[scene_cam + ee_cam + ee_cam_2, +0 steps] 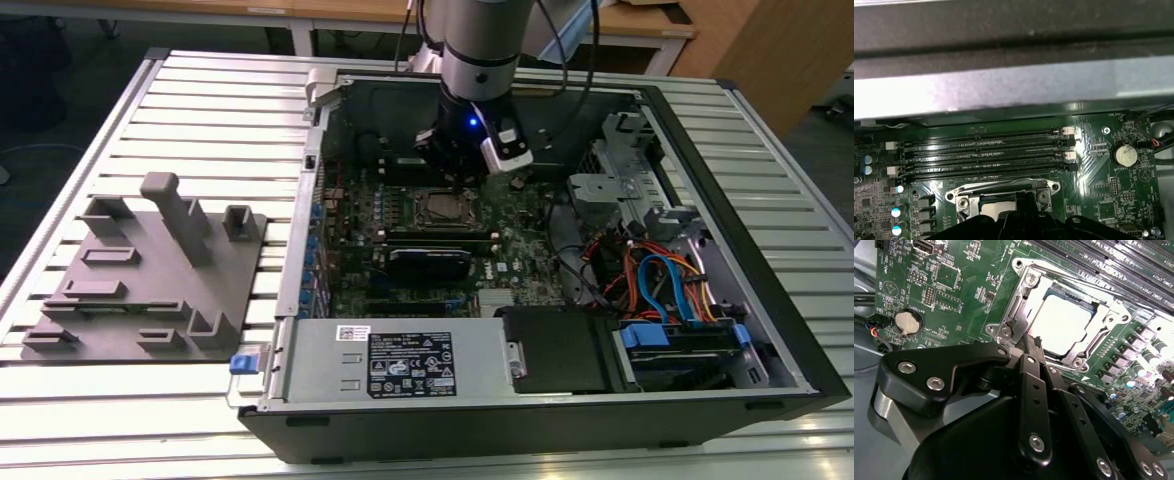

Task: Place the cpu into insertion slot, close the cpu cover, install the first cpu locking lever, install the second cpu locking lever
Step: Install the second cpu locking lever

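Observation:
The cpu (1061,322) lies flat in its socket on the green motherboard, its pale metal top showing through the window of the cpu cover (1021,305). The silvery cover lies down around the chip. A thin wire lever (1074,282) runs along the cover's side toward the memory slots. My gripper (1026,342) is shut, its black fingertips together with nothing between them, right at the cover's edge near one corner. In the exterior view the gripper (461,168) hangs inside the open case just behind the socket (438,207). The first wrist view has the cover (961,192) beyond the gripper (1021,209).
Several black memory slots (984,155) run beside the socket, with a coin battery (908,321) nearby. The case wall (1004,90) stands close behind. A grey fixture block (147,270) sits at the exterior view's left. Power supply (400,365) and coloured cables (667,280) occupy the case's front and right.

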You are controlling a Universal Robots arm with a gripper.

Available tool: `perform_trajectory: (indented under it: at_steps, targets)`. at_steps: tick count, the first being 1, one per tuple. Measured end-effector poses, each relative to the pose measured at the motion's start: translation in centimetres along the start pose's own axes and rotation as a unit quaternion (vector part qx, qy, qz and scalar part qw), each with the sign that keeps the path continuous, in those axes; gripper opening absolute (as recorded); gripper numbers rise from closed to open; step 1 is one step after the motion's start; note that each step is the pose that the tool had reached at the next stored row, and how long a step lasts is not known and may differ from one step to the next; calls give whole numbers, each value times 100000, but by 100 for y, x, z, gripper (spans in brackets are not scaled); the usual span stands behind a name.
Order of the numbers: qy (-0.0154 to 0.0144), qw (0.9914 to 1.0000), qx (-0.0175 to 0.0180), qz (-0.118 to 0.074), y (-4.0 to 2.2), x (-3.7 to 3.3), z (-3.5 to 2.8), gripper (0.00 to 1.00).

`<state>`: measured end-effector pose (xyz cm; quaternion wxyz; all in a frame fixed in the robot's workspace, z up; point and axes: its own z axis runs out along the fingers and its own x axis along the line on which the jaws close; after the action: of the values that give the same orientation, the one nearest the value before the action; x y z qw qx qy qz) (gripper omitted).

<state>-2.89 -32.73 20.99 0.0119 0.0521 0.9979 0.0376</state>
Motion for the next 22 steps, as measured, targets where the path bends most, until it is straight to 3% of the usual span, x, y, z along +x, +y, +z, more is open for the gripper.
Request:
perform_trajectory:
  at_steps: [4,9,12,15,22]
  targets:
    - [-2,100000,23,-5,2,-1,-26,10]
    - [-30,100000,273,-9,9,-2,-112,10]
    - [-85,99997,750,-18,11,-3,-138,10]
    - [-179,99986,1677,-47,10,-3,-139,10]
    - [-253,99970,2432,-68,-27,-7,-141,10]
